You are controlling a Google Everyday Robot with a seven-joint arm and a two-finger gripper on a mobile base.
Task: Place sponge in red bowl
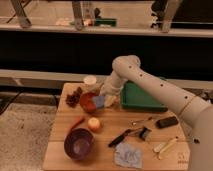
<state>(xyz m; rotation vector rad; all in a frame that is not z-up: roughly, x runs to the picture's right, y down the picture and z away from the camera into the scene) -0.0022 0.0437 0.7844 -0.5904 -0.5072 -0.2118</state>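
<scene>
no legible text, neither on tool (103, 98) over red bowl (86, 104) nor elsewhere

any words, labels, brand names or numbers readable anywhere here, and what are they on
No text is readable in this view.
Faint dark mark at the near right corner of the light wooden table: too blurred to read.
White round container, green rectangular bin: no lettering shows.
The gripper, over the round red bowl with the blue sponge beside it: no markings show.

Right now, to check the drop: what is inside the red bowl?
The gripper hangs over the right of the red bowl with the bluish sponge at its tip. It covers that part; whether the sponge rests inside cannot be seen.
</scene>
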